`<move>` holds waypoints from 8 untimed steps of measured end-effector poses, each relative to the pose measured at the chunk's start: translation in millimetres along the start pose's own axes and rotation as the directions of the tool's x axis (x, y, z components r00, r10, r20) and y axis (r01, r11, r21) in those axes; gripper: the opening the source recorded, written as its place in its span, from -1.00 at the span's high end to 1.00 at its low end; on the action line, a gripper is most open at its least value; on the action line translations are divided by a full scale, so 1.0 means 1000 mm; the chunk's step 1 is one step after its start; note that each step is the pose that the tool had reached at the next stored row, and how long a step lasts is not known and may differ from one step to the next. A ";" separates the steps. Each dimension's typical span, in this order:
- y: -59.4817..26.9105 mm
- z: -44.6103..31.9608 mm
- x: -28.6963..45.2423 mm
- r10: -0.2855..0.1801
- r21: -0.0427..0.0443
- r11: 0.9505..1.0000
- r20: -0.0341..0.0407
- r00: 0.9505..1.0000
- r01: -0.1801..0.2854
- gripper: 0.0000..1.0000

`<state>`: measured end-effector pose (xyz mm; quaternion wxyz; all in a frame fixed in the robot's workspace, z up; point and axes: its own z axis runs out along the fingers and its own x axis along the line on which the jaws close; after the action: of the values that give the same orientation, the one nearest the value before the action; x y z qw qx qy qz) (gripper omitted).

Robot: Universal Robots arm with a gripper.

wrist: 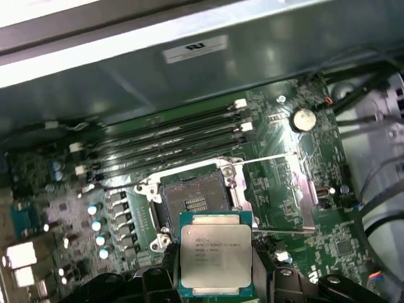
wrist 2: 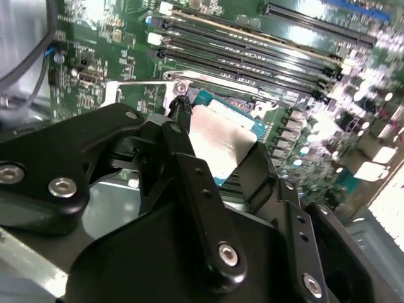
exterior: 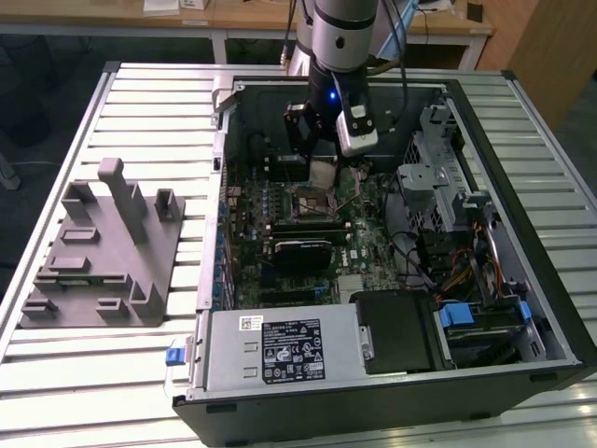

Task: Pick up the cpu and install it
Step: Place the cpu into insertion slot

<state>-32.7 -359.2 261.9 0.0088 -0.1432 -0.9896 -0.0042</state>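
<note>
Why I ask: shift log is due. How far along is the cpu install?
Done: the cpu is picked up, clamped in the gripper inside the open computer case. In hand: it hangs above the motherboard, beside the socket. Left: seating it; the socket is open and empty.

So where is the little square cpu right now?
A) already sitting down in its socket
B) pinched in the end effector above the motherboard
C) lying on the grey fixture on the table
B: in the first wrist view the cpu sits clamped in the end effector, above the motherboard, and the socket is open and bare.
</note>
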 end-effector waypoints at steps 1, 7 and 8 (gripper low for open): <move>0.0000 0.0007 0.0000 0.018 0.000 1.000 0.000 1.000 -0.018 -0.08; 0.0000 0.0037 -0.0001 0.127 -0.002 0.992 0.001 0.992 -0.127 -0.08; 0.0000 0.0042 -0.0001 0.147 -0.003 0.989 0.001 0.989 -0.147 -0.08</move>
<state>-32.8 -359.2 257.7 0.0085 -0.2155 -0.9765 -0.0048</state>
